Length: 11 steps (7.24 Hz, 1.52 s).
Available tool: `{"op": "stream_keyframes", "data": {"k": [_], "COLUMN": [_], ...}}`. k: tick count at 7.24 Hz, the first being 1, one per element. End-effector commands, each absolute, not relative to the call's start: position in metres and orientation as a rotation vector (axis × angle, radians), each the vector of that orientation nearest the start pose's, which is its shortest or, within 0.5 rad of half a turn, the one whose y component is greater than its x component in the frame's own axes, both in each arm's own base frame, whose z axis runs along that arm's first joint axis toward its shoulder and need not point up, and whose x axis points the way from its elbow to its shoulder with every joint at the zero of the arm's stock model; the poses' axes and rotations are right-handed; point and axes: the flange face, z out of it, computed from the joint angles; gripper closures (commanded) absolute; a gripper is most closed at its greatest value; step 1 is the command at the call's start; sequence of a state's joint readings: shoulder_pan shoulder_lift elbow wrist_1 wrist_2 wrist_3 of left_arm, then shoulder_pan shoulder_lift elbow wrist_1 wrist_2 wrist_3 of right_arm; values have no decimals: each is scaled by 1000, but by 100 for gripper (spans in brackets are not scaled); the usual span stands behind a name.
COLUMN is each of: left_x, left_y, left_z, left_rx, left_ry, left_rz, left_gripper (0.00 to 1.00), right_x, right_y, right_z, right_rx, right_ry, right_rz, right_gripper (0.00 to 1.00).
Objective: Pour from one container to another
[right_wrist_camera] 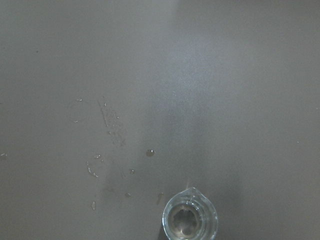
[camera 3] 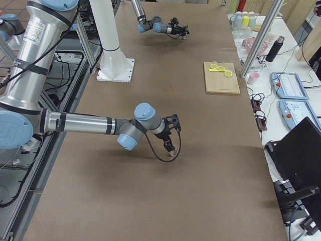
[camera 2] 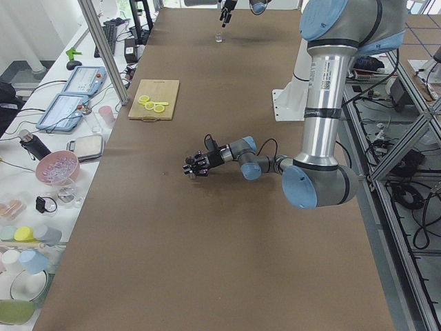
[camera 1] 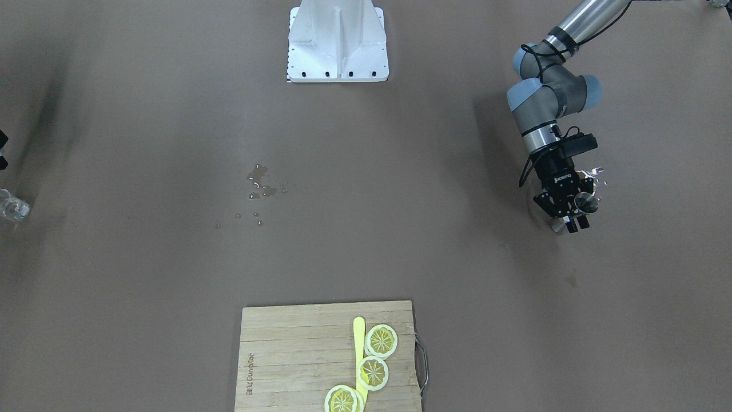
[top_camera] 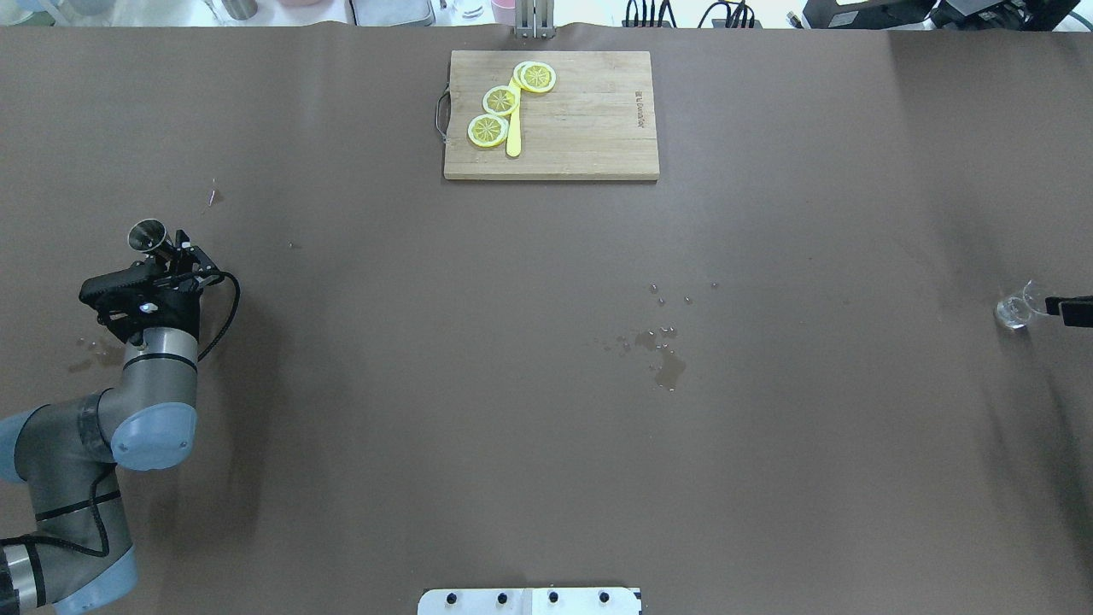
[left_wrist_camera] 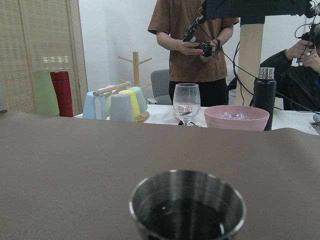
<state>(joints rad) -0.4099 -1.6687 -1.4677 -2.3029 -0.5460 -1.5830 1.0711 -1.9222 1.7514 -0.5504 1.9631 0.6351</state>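
Gleaming dark-grey steel jigger [left_wrist_camera: 187, 206], upright.

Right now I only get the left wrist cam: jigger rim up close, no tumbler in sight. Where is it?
Observer: The tumbler stands far out on the robot's right, at the opposite end from the jigger.
Operator: Is the left hand actually gripping the jigger?
Observer: Yes, the left hand is shut on it, below the rim.
Operator: Anything along the way?
Observer: Spilled droplets lie roughly midway between them; the cutting board sits well off that line.
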Motion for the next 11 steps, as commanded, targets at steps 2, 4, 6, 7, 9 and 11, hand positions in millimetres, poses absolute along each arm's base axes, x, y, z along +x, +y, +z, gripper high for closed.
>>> {"op": "stream_keyframes", "data": {"k": [2,4,6,7,9,11], "left_x": [411,408,406,407,407,417], "left_y": [-416,-415,-414,-415,-415,-415], "left_z": [556,533,510,500,480,463], "left_rx": [1111,1119,1131,1142,1163,1174], "left_ry": [473,501,513,503,466,468], "left_rz": [-744,-746,-722,-689,-590,-553], "left_gripper": [78,89,100,100,100,100], "right_x": [-121,-116,-110,-109,-107,-125], "right_y": [-360,-354,-346,-346,-340,-339], "right_z": [621,632,646,650,678,681], "right_rx": [531,517,518,524,576,586], "right_ry": [-735,-721,-737,-723,-737,-724], "right_rz": [-38,-22,14,21,55,86], "right_gripper": [0,0,0,0,0,0]}}
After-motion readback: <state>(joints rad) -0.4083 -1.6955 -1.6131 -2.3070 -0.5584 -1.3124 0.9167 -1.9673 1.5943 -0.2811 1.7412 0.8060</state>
